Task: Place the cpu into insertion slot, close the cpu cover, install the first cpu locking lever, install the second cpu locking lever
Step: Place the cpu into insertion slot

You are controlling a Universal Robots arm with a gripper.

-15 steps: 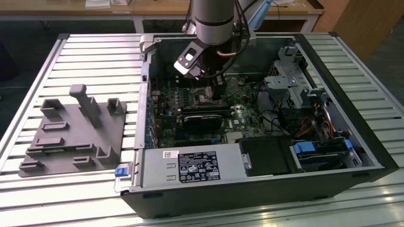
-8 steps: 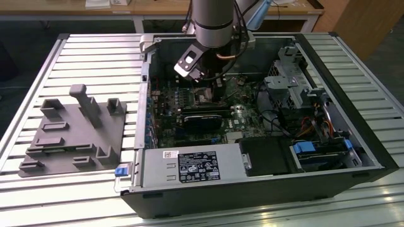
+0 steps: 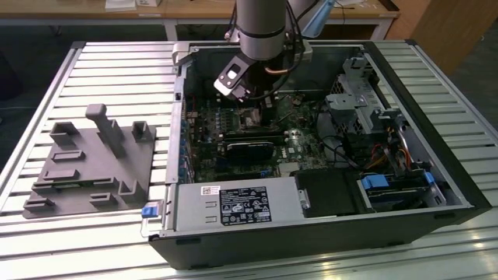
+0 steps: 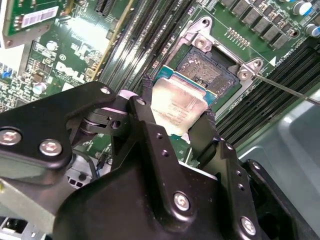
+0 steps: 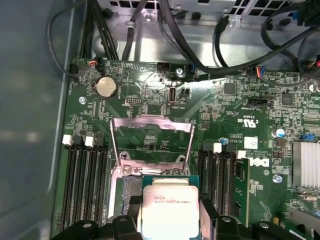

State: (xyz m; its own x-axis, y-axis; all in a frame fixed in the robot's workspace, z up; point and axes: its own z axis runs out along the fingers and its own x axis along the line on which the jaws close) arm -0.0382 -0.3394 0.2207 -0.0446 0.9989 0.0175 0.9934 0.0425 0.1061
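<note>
Arm's jaws low over motherboard in open computer case.

One cpu shows in both wrist views, with one insertion slot and one cpu cover. One end effector carries two fingers. The board bears one coin cell. In the exterior view there are one open computer case, one black fan card, one power supply and one grey fixture plate on one desk.

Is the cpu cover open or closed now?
Open. In the first wrist view the cpu cover is swung back off the insertion slot, and the gripper holds the cpu near it.
</note>
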